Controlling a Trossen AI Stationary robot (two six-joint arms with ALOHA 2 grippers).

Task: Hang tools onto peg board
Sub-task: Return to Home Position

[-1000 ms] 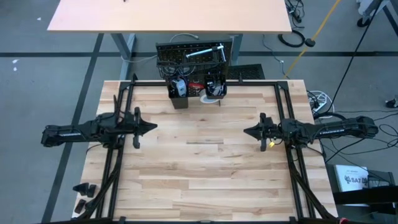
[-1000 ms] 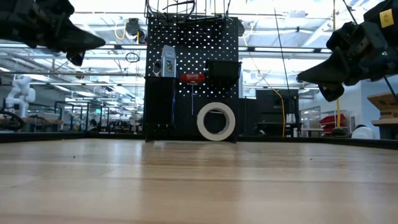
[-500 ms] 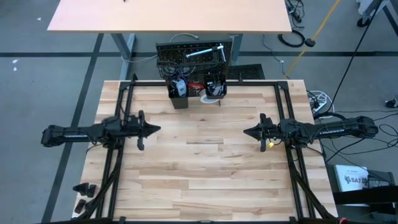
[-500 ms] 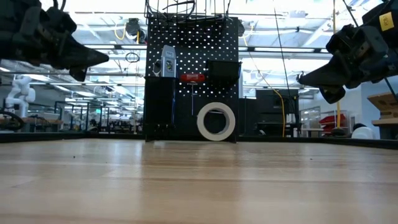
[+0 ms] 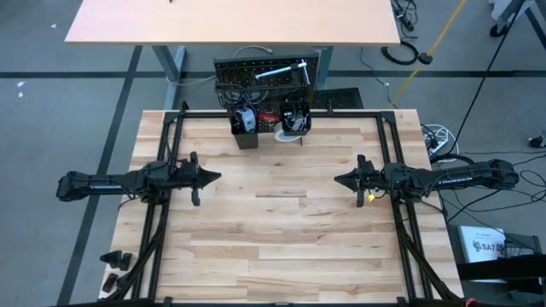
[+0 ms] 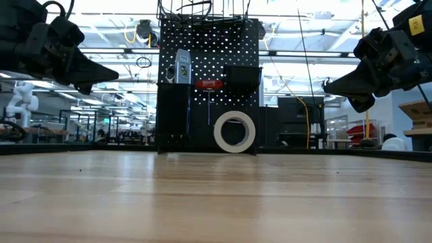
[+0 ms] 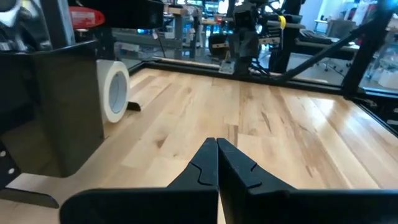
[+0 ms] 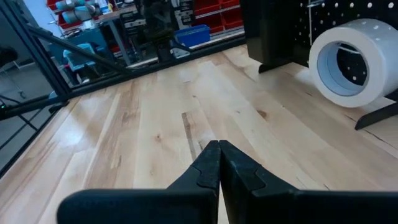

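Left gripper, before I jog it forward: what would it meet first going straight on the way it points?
Probably the right gripper, which faces the left gripper across the table at about the same height. Nothing shows between them; the peg board stands off to one side.

Two slim matte-black jointed arms are shown: left arm (image 5: pixel 111 182) & right arm (image 5: pixel 452 178), each w/ faint pale lettering (image 5: pixel 456 179) along it. A small yellow tag (image 5: pixel 373 198) is fixed by the right wrist. Dark fingers (image 7: pixel 200 171) are tapered to points, w/ notched inner edges.
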